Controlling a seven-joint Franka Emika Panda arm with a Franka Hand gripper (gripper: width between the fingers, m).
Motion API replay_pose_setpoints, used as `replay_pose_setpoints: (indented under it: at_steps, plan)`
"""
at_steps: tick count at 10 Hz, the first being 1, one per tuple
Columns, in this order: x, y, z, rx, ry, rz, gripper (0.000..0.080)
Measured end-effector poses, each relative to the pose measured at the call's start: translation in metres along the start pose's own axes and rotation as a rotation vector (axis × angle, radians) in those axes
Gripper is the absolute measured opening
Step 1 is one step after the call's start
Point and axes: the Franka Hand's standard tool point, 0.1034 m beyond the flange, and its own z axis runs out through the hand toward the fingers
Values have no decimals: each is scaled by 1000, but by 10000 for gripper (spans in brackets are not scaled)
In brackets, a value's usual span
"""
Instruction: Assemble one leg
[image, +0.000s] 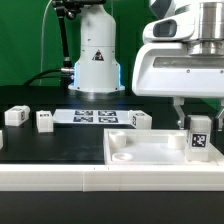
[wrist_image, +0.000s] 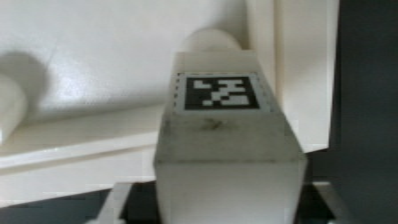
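My gripper (image: 199, 120) is shut on a leg (image: 199, 137), a small white block with a black-and-white tag on its face. It holds the leg upright at the near corner of the wide white tray-like panel (image: 150, 152), on the exterior view's right. In the wrist view the leg (wrist_image: 222, 120) runs out from between the fingers (wrist_image: 128, 200), and its far end sits at a round corner recess (wrist_image: 214, 40) of the panel (wrist_image: 80, 105). I cannot tell whether the leg touches the panel.
Four more tagged white legs lie on the black table: three at the exterior view's left (image: 15, 116) (image: 44, 121) and one behind the panel (image: 140, 120). The marker board (image: 95, 116) lies in the middle, in front of the arm's base (image: 95, 60).
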Motion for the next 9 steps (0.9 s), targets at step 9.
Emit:
replay_pose_setpoints:
  at_steps: [9]
  plan:
    - [4, 21, 1, -55, 53, 504, 398]
